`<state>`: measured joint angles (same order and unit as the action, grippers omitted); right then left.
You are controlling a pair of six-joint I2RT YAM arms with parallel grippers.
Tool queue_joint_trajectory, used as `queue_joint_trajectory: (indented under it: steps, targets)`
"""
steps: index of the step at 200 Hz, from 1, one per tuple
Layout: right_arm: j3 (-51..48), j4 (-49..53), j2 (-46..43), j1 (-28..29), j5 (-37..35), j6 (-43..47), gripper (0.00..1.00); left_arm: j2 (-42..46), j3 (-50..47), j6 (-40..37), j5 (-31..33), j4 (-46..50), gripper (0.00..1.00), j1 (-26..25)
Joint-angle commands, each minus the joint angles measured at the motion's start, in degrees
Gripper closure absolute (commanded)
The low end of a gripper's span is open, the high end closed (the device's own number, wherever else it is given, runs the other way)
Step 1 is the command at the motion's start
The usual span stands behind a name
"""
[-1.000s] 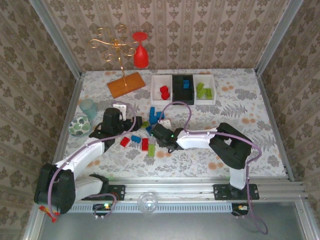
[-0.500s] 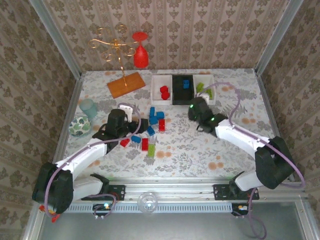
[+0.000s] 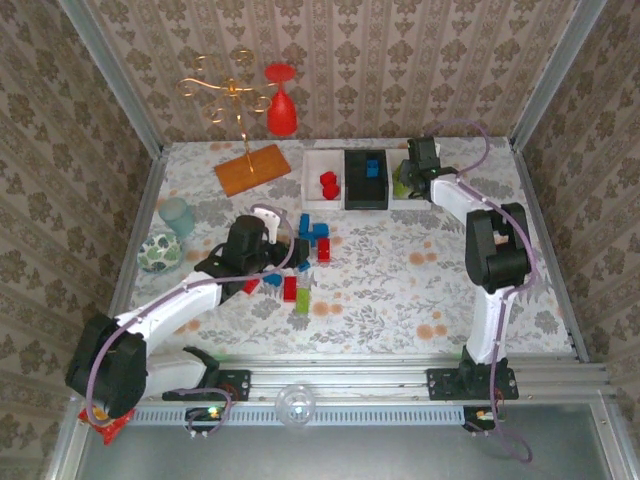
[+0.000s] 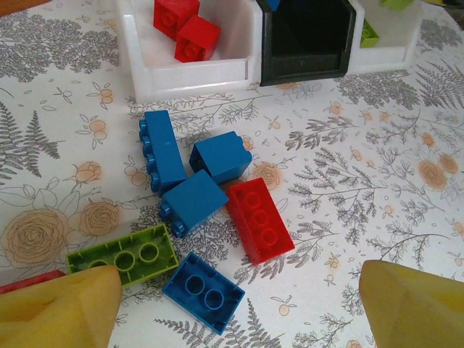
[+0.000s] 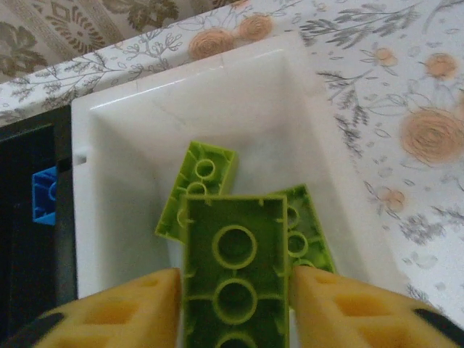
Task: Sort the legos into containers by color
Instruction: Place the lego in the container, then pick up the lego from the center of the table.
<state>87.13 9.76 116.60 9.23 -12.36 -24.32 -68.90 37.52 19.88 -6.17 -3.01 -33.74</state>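
The table (image 3: 400,290) has flowers and leaves printed all over it. The left arm (image 3: 170,305) reaches over the middle of it. The right arm (image 3: 490,250) stretches to the far side.

Three little trays stand side by side at the back. The first white tray (image 3: 322,203) is on the left, the black tray (image 3: 366,203) is in the middle, and the second white tray (image 5: 130,130) is on the right.

The left gripper (image 4: 239,290) hangs above the loose bricks with its fingers far apart and nothing between them. The right gripper (image 5: 235,290) is over the second white tray. Its fingers press on both sides of a green brick (image 5: 233,246), bottom side up.

Two red bricks (image 4: 185,25) lie in the first white tray. A small blue brick (image 5: 45,194) lies in the black tray. Two other green bricks (image 5: 197,181) lie in the second white tray, under the held one.

On the table near the trays, three blue bricks (image 4: 192,201) huddle together, touching. A loose red brick (image 4: 259,220) lies just beside them. A lime brick (image 4: 123,255) and a fourth blue brick (image 4: 203,291) lie closer to the left gripper.
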Motion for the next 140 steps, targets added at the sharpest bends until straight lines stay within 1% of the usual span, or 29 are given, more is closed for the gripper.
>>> queue_joint_trajectory:
  steps: [1, 9, 25, 41, 59, 75, 88, 108, 129, 140]
  targets:
    - [2.9, 2.5, -1.3, 0.2, 2.7, 2.4, 0.44, 0.0, 1.6, -0.4, 2.5, 5.7, 0.14, -0.5]
    - [1.7, 1.9, -3.4, 0.5, 2.8, 3.1, 0.41, 0.5, 1.5, -0.3, 2.8, 7.4, 0.14, -0.5]
    - [-1.9, 0.6, -8.8, 1.5, 2.2, 4.5, 0.37, 1.6, 0.8, -0.4, 3.4, 10.6, 0.14, -0.7]
    - [-6.9, -1.0, -14.6, 3.0, 2.0, 5.1, 0.36, 2.4, 0.1, -0.1, 4.4, 13.3, 0.14, -0.7]
    - [-14.3, -3.5, -21.4, 5.5, 1.9, 4.3, 0.35, 1.5, 0.0, 0.1, 3.1, 14.4, 0.16, -0.7]
    - [-20.7, -6.1, -25.9, 7.8, 1.6, 3.2, 0.33, -1.7, 1.3, 0.5, 0.1, 13.5, 0.19, -0.9]
    - [-23.9, -7.0, -27.9, 9.0, 1.5, 2.2, 0.33, -5.6, 3.0, 1.6, -0.9, 12.4, 0.2, -1.7]
    - [-26.3, -6.5, -29.5, 9.5, 2.0, 1.5, 0.32, -11.2, 5.6, 2.4, -1.0, 11.0, 0.23, -2.1]
    - [-28.1, -5.9, -30.8, 9.5, 1.8, 1.6, 0.32, -15.5, 7.8, 1.5, -0.8, 9.4, 0.25, -2.1]
    - [-29.1, -5.6, -31.7, 9.5, 1.7, 1.6, 0.32, -17.9, 9.5, 1.1, -0.9, 10.1, 0.26, -2.1]
